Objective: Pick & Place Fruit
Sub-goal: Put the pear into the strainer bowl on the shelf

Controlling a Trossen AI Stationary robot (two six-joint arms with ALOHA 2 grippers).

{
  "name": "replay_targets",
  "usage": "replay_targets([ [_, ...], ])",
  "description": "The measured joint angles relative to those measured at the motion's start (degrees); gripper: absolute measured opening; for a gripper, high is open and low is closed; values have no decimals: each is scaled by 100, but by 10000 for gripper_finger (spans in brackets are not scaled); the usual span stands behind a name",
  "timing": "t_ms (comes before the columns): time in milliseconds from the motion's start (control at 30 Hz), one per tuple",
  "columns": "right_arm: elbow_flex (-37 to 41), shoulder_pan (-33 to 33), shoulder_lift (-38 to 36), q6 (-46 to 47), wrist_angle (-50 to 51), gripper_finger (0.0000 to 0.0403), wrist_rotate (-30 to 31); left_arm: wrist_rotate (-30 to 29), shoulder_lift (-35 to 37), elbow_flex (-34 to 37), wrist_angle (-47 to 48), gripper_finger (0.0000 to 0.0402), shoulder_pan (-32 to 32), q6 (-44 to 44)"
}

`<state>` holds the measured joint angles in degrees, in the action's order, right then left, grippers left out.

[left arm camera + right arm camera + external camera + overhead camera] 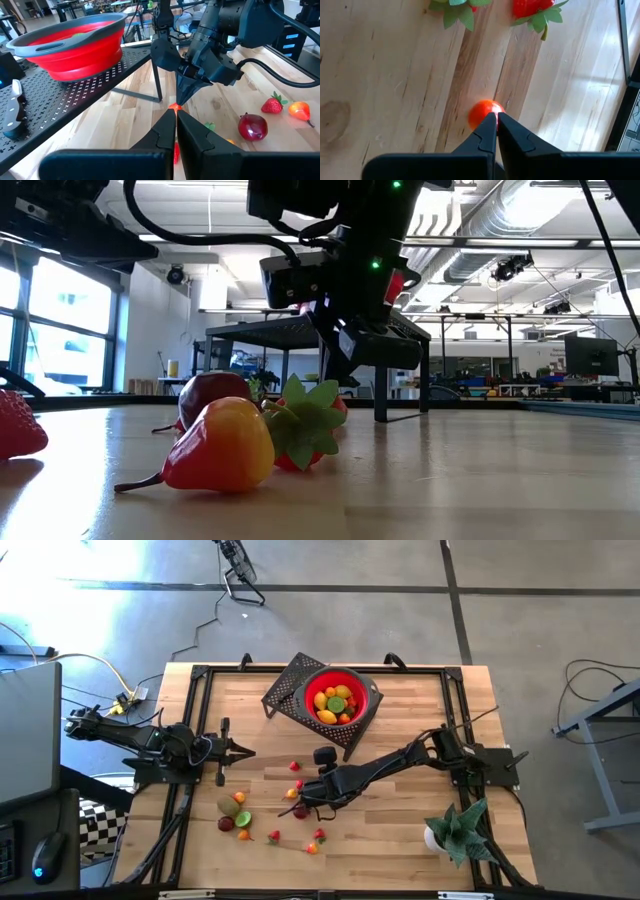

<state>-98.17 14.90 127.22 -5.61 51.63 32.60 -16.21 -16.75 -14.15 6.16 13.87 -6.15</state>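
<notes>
A red bowl [343, 698] with several fruits in it stands on a black perforated stand [290, 690] at the table's far middle. More small toy fruits [243, 818] lie scattered on the wood near the front, among them a red-yellow one [215, 445] and a dark red one [252, 126]. My right gripper [496, 117] slants down among them, shut, its tips at a small red-orange fruit [482, 111]. My left gripper [176, 120] hovers shut at the table's left side, holding nothing. My right gripper's shut fingertips [490, 122] meet the near side of the small red-orange fruit [485, 114], coming from above at a slant from the table's right. The fruit sits on the wood just beyond the tips. Whether any of it is pinched between them, I cannot tell.
A spiky green plant in a white pot [455, 830] stands at the near right corner. Two strawberries with green leaves [532, 7] lie just beyond the red-orange fruit. Black frame rails [195, 720] run along the table's sides.
</notes>
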Motion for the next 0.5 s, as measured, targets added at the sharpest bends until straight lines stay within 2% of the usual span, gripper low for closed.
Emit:
replay_targets([
  [500,-6,91,-126,0,-23,4,81,0,0,0,-1,12,2,0],
])
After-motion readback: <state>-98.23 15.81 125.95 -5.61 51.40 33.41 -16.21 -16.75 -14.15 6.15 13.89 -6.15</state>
